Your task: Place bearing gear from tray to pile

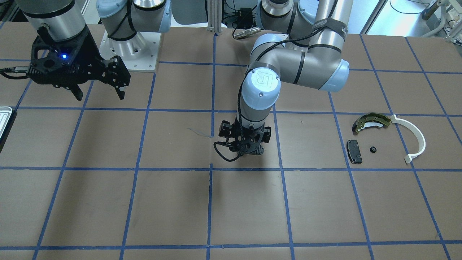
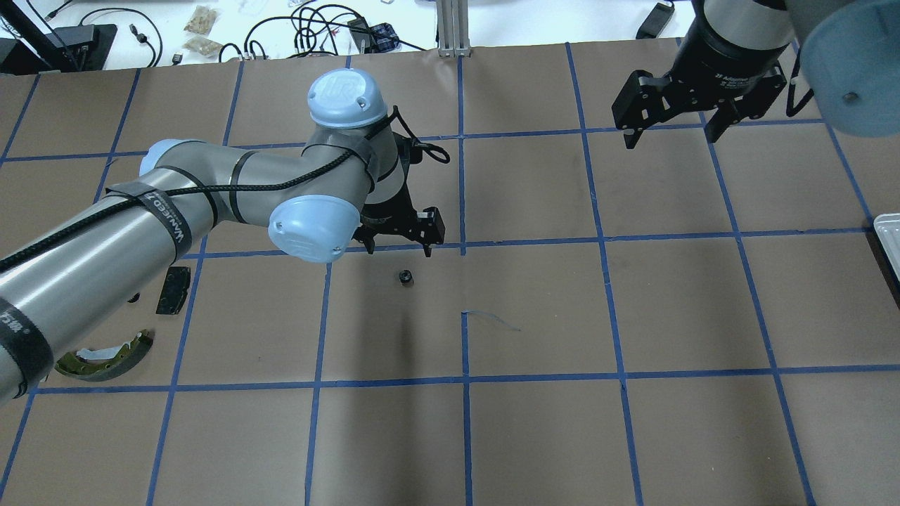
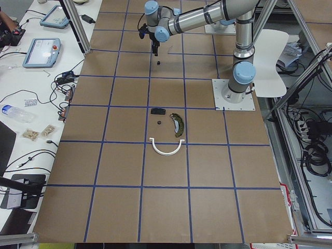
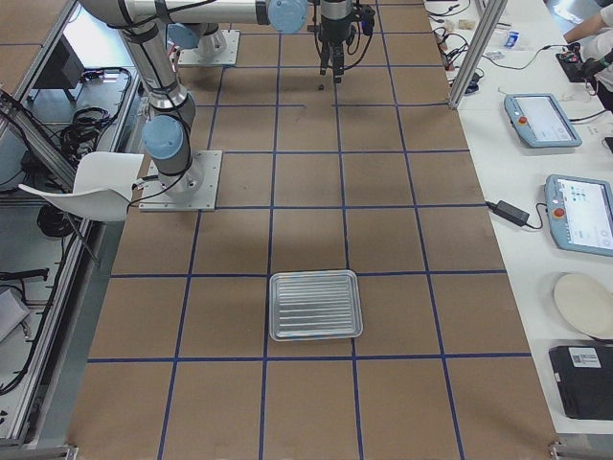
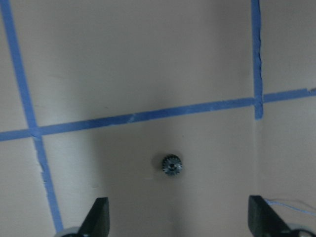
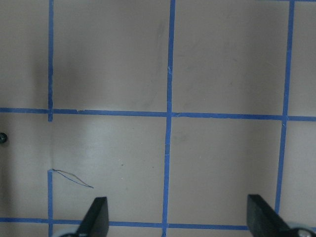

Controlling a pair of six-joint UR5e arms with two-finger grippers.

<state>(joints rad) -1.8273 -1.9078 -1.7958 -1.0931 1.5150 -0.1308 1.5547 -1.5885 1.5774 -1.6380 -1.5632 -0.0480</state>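
A tiny black bearing gear lies on the brown table paper near the middle. It is centred in the left wrist view and shows at the left edge of the right wrist view. My left gripper hangs open just above it, fingers apart on either side and not touching. The pile holds an olive-gold brake shoe, a white arc strip, a black pad and another small black round part. The ridged tray looks empty. My right gripper is open and empty.
Blue tape lines grid the brown paper. A thin blue thread lies by the middle. The tray's edge shows at the table side, beyond my right gripper. The left arm's forearm hides part of the pile in the top view.
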